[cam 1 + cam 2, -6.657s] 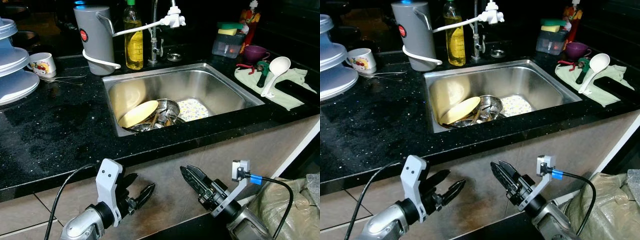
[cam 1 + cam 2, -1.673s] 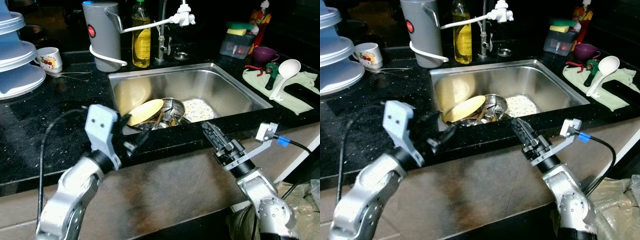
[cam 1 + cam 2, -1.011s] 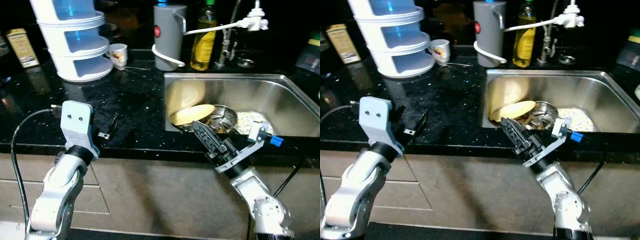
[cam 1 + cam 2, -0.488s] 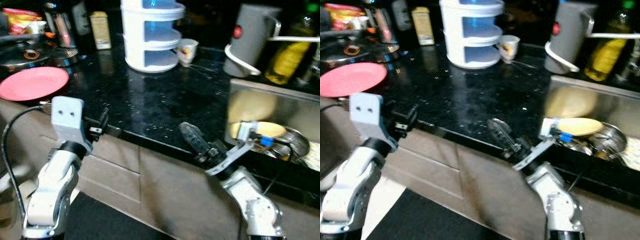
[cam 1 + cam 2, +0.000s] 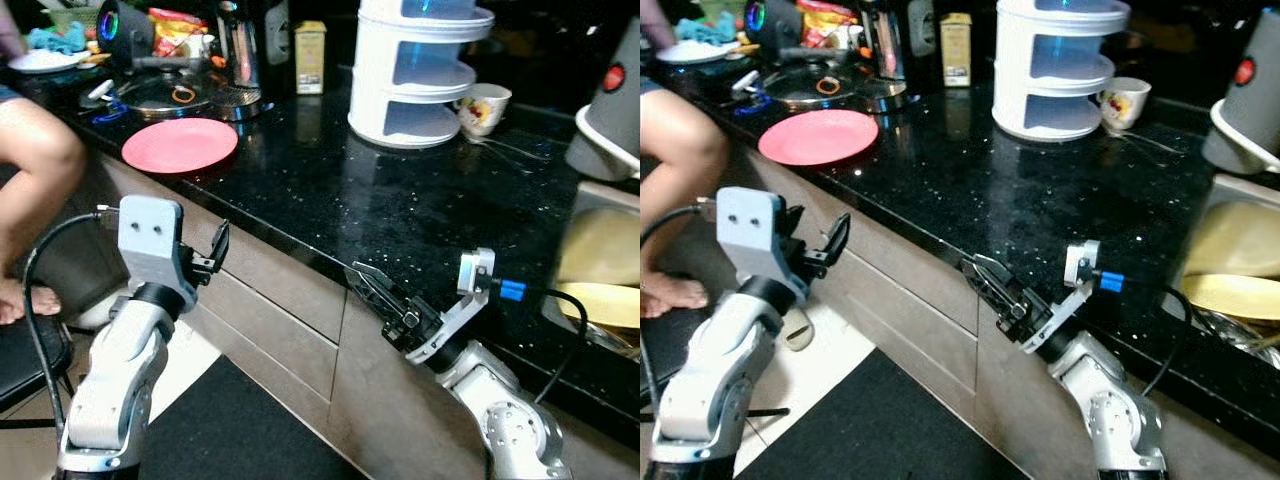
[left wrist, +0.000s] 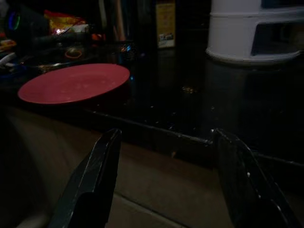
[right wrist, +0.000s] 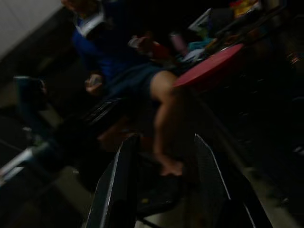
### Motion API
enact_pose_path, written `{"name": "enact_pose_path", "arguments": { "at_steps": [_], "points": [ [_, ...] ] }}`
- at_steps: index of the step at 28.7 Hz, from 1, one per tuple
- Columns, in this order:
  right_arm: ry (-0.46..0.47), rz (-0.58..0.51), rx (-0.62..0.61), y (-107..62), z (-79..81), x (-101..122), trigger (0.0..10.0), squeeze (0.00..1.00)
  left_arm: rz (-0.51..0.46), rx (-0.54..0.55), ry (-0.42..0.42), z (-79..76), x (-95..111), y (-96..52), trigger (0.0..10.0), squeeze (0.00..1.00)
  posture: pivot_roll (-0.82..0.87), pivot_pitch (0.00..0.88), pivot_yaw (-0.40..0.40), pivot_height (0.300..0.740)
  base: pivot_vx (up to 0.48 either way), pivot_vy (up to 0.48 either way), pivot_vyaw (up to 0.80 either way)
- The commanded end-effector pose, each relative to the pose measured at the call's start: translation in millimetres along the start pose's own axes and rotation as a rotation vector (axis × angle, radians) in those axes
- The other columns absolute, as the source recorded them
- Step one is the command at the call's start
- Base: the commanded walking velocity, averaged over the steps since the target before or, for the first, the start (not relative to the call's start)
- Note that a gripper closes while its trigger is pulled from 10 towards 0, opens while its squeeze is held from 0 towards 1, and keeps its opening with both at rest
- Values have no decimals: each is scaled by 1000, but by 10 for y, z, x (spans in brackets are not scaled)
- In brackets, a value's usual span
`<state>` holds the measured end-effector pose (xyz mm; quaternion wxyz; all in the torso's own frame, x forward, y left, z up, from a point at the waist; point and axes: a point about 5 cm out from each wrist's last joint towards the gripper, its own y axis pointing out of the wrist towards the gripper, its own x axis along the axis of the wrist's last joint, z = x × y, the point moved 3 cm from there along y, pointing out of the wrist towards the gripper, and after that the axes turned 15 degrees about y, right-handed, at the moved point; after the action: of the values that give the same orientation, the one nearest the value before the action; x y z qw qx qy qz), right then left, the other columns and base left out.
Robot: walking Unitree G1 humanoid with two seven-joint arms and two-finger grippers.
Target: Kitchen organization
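A pink plate [image 5: 180,144] lies on the speckled black countertop [image 5: 400,215] near a white-and-blue tiered container [image 5: 418,70].

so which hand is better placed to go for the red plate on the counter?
Left, probably. The left hand hangs open just above counter height, facing the red plate, which lies straight ahead in its wrist view. The right hand is also open but further along the counter, toward the sink side.
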<state>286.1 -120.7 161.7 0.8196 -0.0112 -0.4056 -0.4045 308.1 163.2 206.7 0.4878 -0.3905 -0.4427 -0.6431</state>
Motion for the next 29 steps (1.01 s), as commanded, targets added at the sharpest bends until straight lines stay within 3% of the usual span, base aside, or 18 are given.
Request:
{"name": "enact_pose_path", "arguments": {
  "at_steps": [1,12,21,26,29],
  "points": [
    [-12,-15,-41,24,-56,17,10000,0,9,15,4,40,-38,-19,10000,0,-42,0,-43,740,0,0,0],
    [-67,-45,-89,-1,-131,145,10000,0,-10,61,34,153,2,31,10000,0,-69,0,-47,740,0,0,0],
    [-120,-241,-248,-65,-319,431,10000,0,-28,39,79,139,38,85,10000,0,-93,0,-23,740,0,0,0],
    [-84,-372,-254,-124,-297,658,10000,0,-40,36,88,140,72,109,10000,0,-96,0,-20,740,0,0,0],
    [-42,-424,-190,-103,-207,744,10000,0,-43,35,91,146,84,117,10000,0,-91,0,-17,740,0,0,0]
  ]
}}
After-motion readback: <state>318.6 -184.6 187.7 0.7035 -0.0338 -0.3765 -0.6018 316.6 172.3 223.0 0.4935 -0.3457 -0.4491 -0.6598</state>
